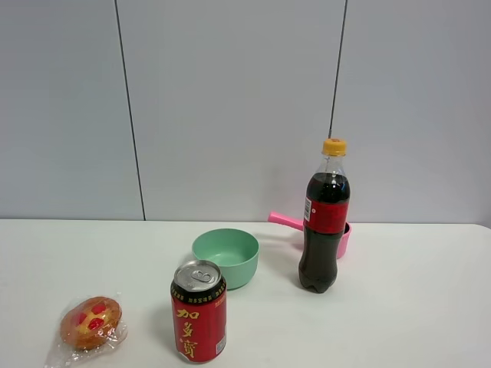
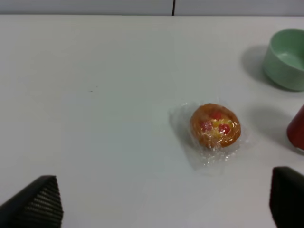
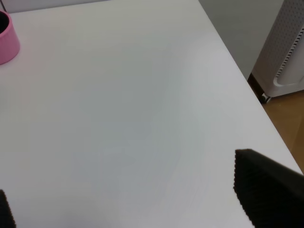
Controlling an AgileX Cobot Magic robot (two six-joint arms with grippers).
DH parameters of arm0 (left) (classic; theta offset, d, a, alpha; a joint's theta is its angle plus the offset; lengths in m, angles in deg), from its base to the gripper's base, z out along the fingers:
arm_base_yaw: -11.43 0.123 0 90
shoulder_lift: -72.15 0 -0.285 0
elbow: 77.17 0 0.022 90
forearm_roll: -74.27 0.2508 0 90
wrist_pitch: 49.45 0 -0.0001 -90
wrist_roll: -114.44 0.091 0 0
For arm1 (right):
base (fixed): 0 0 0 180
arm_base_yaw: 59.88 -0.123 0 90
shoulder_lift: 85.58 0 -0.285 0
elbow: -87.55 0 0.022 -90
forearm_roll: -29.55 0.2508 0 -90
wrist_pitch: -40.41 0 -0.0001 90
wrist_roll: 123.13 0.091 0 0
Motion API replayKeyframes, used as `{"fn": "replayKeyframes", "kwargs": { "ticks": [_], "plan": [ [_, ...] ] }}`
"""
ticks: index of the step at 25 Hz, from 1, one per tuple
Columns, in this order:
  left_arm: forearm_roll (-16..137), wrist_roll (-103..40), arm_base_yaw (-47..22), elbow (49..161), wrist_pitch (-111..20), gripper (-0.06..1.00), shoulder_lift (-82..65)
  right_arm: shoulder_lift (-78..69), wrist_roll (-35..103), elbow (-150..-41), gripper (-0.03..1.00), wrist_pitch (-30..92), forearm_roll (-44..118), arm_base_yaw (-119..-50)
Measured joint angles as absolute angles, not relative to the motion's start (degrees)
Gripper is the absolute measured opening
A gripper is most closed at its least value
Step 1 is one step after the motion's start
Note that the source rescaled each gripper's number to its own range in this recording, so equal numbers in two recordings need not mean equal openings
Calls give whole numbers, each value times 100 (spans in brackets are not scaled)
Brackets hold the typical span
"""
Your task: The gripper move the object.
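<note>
The cola bottle, tall and clear with a red label and yellow-orange cap, stands upright on the white table, right of centre. It shows only in the exterior high view. Neither gripper shows in that view. In the left wrist view my left gripper is open and empty, its black fingertips far apart above bare table near a wrapped bun. In the right wrist view my right gripper is open and empty over bare table near the right edge. The bottle is out of both wrist views.
A pink handled cup stands just behind the bottle and also shows in the right wrist view. A green bowl, a red can and a wrapped bun lie left of the bottle. The table edge falls off to the floor.
</note>
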State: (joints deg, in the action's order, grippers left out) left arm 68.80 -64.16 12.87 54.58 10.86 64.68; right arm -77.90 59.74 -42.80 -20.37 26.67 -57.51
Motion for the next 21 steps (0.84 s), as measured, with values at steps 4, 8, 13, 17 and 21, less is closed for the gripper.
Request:
{"fn": "replayKeyframes", "kwargs": {
  "ticks": [4,8,13,17,21],
  "plan": [
    [6887,-6416,1287,5458,1086,77,6468,-7790,5974,-4280,100,-2037,2667,-5751],
    [6887,-6416,1287,5458,1086,77,6468,-7790,5974,-4280,100,-2037,2667,-5751],
    [6893,-6416,1287,5458,1086,77,6468,-7790,5974,-4280,100,-2037,2667,-5751],
    [6984,-6416,1287,5458,1086,77,6468,-7790,5974,-4280,100,-2037,2667,-5751],
    [7001,-6416,1287,5458,1086,77,6468,-7790,5974,-4280,100,-2037,2667,-5751]
  ]
}}
